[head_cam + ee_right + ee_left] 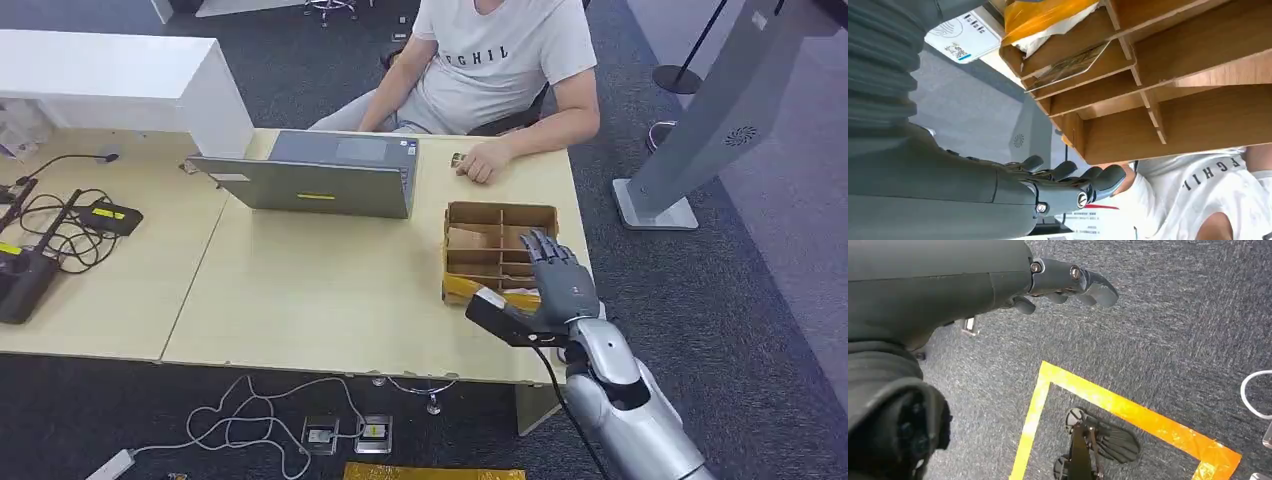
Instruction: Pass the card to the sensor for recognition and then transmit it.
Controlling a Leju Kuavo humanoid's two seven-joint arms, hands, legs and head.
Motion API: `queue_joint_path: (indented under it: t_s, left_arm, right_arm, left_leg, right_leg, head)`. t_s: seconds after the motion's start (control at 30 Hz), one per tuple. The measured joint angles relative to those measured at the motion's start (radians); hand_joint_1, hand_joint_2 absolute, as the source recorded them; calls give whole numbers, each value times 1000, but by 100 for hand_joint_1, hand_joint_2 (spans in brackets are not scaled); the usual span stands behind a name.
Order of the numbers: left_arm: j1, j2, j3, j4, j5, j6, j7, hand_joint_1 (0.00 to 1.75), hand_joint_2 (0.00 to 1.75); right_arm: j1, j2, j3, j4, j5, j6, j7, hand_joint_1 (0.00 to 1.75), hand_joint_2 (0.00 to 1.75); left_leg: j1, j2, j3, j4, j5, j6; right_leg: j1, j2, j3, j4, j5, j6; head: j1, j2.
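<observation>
The right robot hand (560, 280) is held above the compartmented brown cardboard box (470, 215) on the pale wooden counter (300, 290), fingers apart, nothing gripped. A thin glossy card (1070, 67) is seen standing tilted in one slot; it may slip against the stiff dividers.

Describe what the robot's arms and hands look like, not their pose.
The right arm is glossy silver with rounded segments and a black joint band; a thin black cable runs beside it. The right hand is dark grey with jointed fingers and a black wrist box. The left hand has dark grey fingers with small round silver pivots.
</observation>
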Motion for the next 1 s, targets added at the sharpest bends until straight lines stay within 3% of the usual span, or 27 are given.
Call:
queue_joint_path:
  t_s: [0.5,1.0]
  left_arm:
    - [0,0,0,0,0,-1,0,0,0]
    - [0,0,0,0,3,-5,0,0,0]
  right_arm:
    - [0,11,0,38,3,-20,-13,0,175]
    - [-8,11,-1,37,0,13,5,0,175]
  left_leg:
    - [0,0,0,0,0,0]
    - [0,0,0,0,0,0]
  right_leg:
    - [0,0,0,0,0,0]
    - [0,0,0,0,0,0]
  head:
    - [0,0]
    - [0,0]
